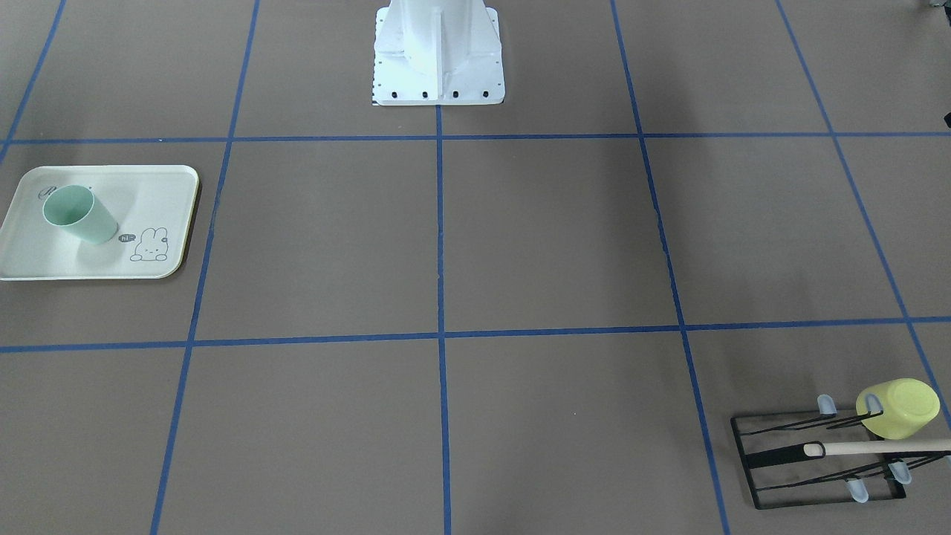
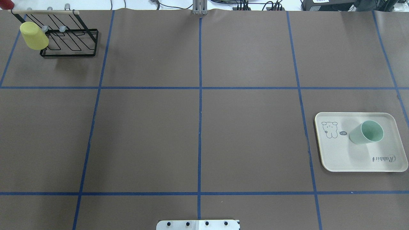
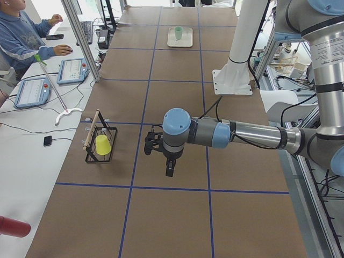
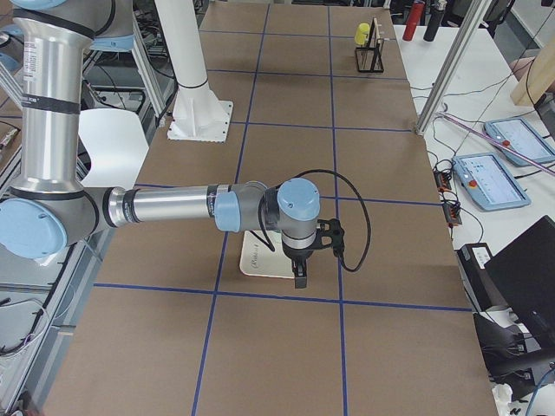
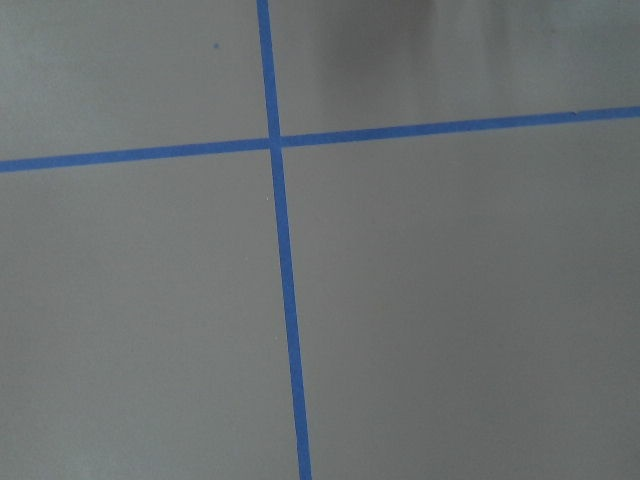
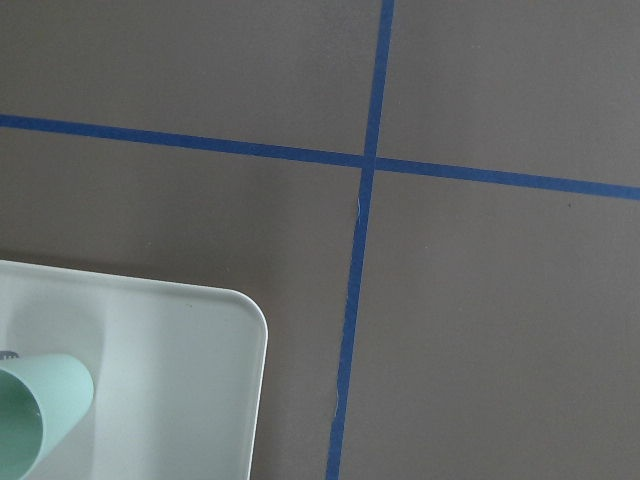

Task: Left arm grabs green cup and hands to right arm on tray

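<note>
The pale mint-green cup (image 1: 78, 214) stands upright, mouth up, on the cream rabbit tray (image 1: 44, 256) at the table's right end; both also show in the overhead view, cup (image 2: 366, 132) and tray (image 2: 351, 156). The right wrist view shows the cup's side (image 6: 55, 395) and a tray corner (image 6: 170, 370). My right gripper (image 4: 300, 277) hangs above the tray's edge (image 4: 260, 260). My left gripper (image 3: 169, 169) hangs over bare table, far from the cup (image 3: 178, 32). I cannot tell whether either gripper is open or shut.
A yellow-green cup (image 2: 33, 35) hangs on a black wire rack (image 2: 73, 44) at the table's far left corner. The robot's white base (image 1: 438, 52) stands at the near middle edge. Blue tape lines grid the brown table. An operator (image 3: 21, 37) sits beside the table.
</note>
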`<state>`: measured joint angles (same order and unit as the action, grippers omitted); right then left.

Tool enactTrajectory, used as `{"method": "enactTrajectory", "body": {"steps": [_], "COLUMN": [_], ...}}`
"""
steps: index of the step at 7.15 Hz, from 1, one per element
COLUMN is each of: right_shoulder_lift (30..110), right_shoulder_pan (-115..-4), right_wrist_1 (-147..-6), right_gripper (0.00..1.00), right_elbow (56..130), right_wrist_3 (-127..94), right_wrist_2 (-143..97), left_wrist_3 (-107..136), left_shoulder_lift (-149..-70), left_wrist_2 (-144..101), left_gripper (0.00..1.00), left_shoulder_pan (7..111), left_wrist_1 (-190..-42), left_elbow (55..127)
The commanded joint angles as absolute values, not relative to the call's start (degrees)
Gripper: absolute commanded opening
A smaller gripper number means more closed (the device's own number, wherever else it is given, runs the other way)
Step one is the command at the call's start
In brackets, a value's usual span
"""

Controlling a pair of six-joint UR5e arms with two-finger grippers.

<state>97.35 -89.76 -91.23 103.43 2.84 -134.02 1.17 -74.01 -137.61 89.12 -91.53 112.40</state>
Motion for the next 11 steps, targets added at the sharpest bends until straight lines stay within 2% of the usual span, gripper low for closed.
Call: {"method": "enactTrajectory", "body": {"steps": [1,3,7,11], "right_shoulder_lift": [96.86,96.86,96.86,95.89], "right_shoulder_pan": [-89.82,-89.82,-89.82,-89.82], "right_wrist_1": [-91.23,-91.14,-91.23,-91.14], "right_gripper": [1.00,1.00,1.00,1.00], "right_elbow": [103.62,103.36,103.45,105.37], "right_wrist_3": [2.73,2.72,2.72,2.64], "right_wrist_2": [-134.38,-134.21,-134.03,-135.35], "left_wrist_3": [1.14,1.14,1.32,1.32], "left_shoulder_lift": [-72.68,-72.68,-73.04,-72.86], "left_wrist_2": [-137.11,-137.20,-137.11,-137.20], "left_gripper": [1.00,1.00,1.00,1.00], "left_shoulder_pan": [89.12,89.03,89.38,89.30], "left_wrist_1": [-91.76,-91.76,-91.76,-91.67], "left_elbow": [112.94,113.03,118.28,114.81]}}
